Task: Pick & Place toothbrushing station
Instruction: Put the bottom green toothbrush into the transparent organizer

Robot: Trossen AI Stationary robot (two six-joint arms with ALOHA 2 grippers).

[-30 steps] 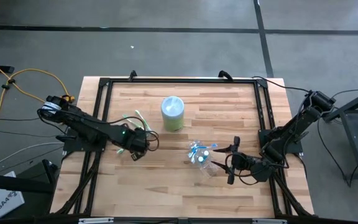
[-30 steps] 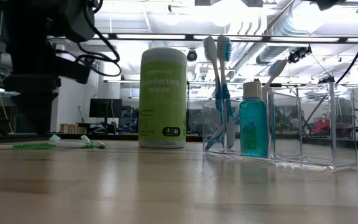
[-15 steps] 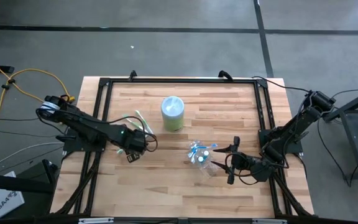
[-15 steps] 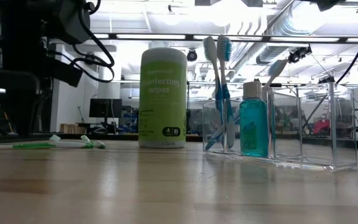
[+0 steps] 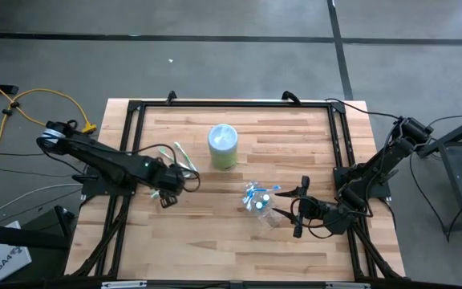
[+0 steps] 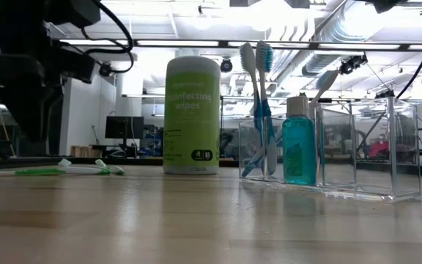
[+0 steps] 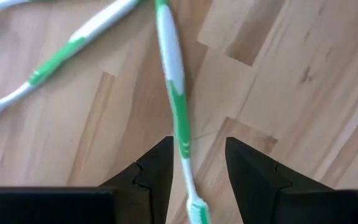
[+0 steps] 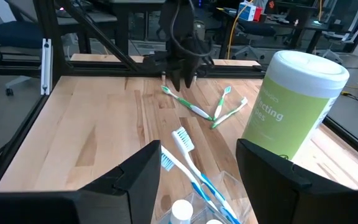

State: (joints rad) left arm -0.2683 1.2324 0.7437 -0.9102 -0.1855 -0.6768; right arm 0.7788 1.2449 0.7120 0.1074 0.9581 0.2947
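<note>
So the left end effector (image 7: 196, 165) is hanging over the green-white toothbrushes (image 5: 176, 157) lying flat on the desk (image 5: 215, 241), fingers spread either side of one handle, nothing gripped. The right end effector (image 5: 297, 207) sits released just beside the clear container (image 6: 332, 150), which holds blue-white toothbrushes (image 6: 258, 103) near the wipes canister (image 5: 223, 146).

Grey concrete floor (image 5: 215, 56) crossed by dark seams, yellow cable (image 5: 22, 100) trailing across it, bright ceiling lights (image 6: 196, 42), exposed silver ducts (image 6: 313, 37) overhead
</note>
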